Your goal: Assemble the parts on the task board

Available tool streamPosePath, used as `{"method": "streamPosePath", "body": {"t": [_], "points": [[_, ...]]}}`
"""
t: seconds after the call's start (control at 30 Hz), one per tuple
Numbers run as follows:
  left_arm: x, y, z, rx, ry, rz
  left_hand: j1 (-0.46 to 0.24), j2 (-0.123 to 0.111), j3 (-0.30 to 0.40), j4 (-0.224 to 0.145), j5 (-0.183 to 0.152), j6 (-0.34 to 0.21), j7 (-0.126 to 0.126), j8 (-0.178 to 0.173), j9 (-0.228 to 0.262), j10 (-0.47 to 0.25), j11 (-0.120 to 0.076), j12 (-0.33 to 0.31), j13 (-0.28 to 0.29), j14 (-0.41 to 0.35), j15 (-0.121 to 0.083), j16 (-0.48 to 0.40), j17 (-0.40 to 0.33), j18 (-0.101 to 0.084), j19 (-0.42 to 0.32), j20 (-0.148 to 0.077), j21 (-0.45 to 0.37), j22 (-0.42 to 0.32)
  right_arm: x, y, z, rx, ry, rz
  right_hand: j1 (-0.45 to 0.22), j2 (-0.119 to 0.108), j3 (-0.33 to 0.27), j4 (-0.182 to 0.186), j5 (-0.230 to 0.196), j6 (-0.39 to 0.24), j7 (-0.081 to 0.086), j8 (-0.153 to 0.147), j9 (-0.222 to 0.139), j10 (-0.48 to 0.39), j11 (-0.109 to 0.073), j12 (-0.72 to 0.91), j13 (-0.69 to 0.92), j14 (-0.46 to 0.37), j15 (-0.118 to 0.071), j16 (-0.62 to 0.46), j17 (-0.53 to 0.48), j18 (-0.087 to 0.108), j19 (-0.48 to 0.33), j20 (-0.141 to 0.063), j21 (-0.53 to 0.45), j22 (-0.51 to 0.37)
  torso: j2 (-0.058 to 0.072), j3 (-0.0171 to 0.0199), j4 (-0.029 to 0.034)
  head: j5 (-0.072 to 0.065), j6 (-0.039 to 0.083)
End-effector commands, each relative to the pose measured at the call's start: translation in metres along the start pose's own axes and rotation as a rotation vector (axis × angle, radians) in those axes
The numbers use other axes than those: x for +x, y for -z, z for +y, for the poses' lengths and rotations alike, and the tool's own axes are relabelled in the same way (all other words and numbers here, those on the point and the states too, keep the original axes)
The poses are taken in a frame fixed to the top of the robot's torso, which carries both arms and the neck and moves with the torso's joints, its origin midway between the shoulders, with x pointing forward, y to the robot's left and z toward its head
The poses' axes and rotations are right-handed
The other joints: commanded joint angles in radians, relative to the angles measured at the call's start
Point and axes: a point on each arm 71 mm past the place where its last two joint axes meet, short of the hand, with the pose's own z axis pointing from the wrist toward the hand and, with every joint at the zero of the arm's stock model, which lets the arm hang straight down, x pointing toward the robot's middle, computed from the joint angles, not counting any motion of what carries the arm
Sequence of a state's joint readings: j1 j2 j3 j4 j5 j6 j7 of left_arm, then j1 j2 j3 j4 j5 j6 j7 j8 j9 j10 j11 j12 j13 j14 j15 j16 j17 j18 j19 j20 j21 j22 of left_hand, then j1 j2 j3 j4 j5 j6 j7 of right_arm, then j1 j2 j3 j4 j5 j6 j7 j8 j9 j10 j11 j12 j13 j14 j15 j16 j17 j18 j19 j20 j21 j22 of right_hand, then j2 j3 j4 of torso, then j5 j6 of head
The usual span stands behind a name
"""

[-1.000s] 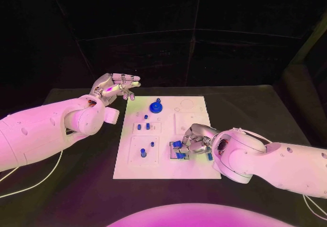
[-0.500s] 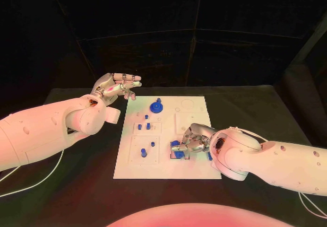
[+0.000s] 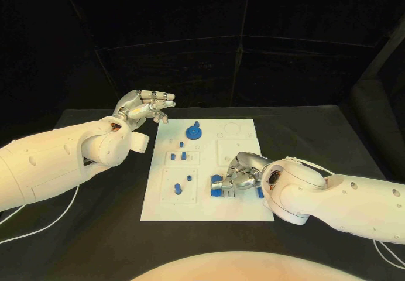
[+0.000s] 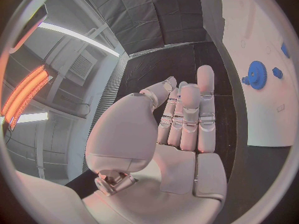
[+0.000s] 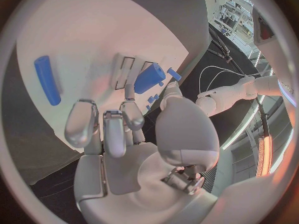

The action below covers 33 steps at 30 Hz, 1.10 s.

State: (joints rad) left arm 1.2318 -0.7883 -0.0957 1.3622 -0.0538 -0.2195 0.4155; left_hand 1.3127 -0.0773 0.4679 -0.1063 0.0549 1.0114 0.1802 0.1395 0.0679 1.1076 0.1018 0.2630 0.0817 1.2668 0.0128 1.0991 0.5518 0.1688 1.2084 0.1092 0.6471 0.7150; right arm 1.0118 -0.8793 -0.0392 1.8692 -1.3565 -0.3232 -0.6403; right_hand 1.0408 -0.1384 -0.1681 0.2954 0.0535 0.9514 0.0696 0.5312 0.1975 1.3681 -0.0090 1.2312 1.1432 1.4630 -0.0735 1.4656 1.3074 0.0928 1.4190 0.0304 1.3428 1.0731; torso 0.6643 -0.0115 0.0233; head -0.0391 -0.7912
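Note:
The white task board (image 3: 244, 132) lies in the middle of the black table. On its near right part my right hand (image 3: 242, 175) bends over a blue part (image 3: 218, 188). In the right wrist view that blue part (image 5: 149, 77) sits between the thumb and a fingertip (image 5: 129, 91), inside a framed slot. A long blue peg (image 5: 47, 79) lies apart on the board. A blue gear (image 3: 195, 133) stands at the board's far end. My left hand (image 3: 143, 106) hovers off the board's far left corner, fingers stretched out, holding nothing; the left wrist view shows the blue gear (image 4: 256, 75) beyond them.
Small blue pegs (image 3: 177, 156) stand in the board's left recesses, and one more peg (image 3: 178, 188) sits nearer me. Black table (image 3: 321, 134) surrounds the board on all sides. My left forearm (image 3: 59, 158) lies over the table's left side.
My right hand's fingers have stayed nearly closed at the blue part and nudged it slightly toward the board's left. The left hand has stayed where it was.

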Motion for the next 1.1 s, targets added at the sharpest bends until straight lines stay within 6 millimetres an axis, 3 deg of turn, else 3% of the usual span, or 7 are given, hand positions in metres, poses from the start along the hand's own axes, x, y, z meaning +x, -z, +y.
{"method": "streamPosePath", "body": {"t": [0.03,0.23,0.63,1.1], "points": [[0.0008,-0.0004,-0.0009,0.004,0.007,0.01,-0.003,0.009,-0.007,-0.001,-0.003,-0.004,0.0,0.002,0.0,-0.008,0.001,0.001,0.0,-0.005,0.002,-0.005,-0.001,0.013,-0.006,0.003,-0.006,-0.001,-0.0001,0.0023,0.0039,-0.043,0.024,0.006,0.084,0.027,0.026,-0.01,0.019,-0.001,-0.004,0.008,0.003,0.002,-0.002,-0.002,0.007,0.062,-0.006,-0.005,0.023,-0.005,0.0,-0.001,-0.001,0.007,0.0,-0.0001,0.0004,-0.002,0.0],[0.0012,-0.0007,-0.0007,0.003,0.008,0.011,-0.003,0.009,-0.009,-0.001,-0.003,-0.006,0.0,0.002,-0.001,-0.012,0.001,0.004,0.0,-0.006,0.002,-0.006,-0.004,0.014,-0.006,0.004,-0.007,-0.002,0.0017,0.0028,0.0067,-0.063,0.046,0.024,0.206,0.049,0.039,-0.055,0.07,0.005,-0.007,0.019,0.006,0.006,-0.005,-0.003,0.015,0.065,-0.008,-0.001,0.035,-0.007,0.004,-0.003,0.004,0.019,0.0,-0.0001,0.0015,-0.005,0.001],[0.0008,-0.0005,-0.0006,0.002,0.007,0.01,-0.003,0.009,-0.009,-0.001,-0.003,-0.006,0.0,0.002,-0.001,-0.012,0.001,0.004,0.0,-0.006,0.002,-0.006,-0.004,0.014,-0.006,0.004,-0.007,-0.002,-0.0008,-0.0018,0.0029,-0.041,0.088,-0.007,0.276,0.091,0.04,-0.103,0.082,0.014,-0.008,0.029,0.008,0.011,-0.007,-0.003,0.023,0.066,-0.009,0.001,0.042,-0.008,0.005,-0.004,0.006,0.025,0.0,-0.0011,0.0006,-0.005,-0.001],[-0.0012,0.0007,-0.0008,0.001,0.006,0.006,-0.003,0.009,-0.009,-0.001,-0.003,-0.006,0.0,0.002,-0.001,-0.012,0.001,0.004,0.0,-0.006,0.002,-0.006,-0.004,0.014,-0.006,0.004,-0.007,-0.002,-0.0036,0.0017,0.0017,-0.067,0.078,-0.026,0.284,0.085,0.018,-0.124,0.082,0.006,-0.005,0.026,0.005,0.013,-0.004,-0.004,0.028,0.066,-0.008,0.0,0.045,-0.009,0.005,-0.004,0.008,0.03,-0.001,0.0003,0.0002,-0.006,-0.003]]}}
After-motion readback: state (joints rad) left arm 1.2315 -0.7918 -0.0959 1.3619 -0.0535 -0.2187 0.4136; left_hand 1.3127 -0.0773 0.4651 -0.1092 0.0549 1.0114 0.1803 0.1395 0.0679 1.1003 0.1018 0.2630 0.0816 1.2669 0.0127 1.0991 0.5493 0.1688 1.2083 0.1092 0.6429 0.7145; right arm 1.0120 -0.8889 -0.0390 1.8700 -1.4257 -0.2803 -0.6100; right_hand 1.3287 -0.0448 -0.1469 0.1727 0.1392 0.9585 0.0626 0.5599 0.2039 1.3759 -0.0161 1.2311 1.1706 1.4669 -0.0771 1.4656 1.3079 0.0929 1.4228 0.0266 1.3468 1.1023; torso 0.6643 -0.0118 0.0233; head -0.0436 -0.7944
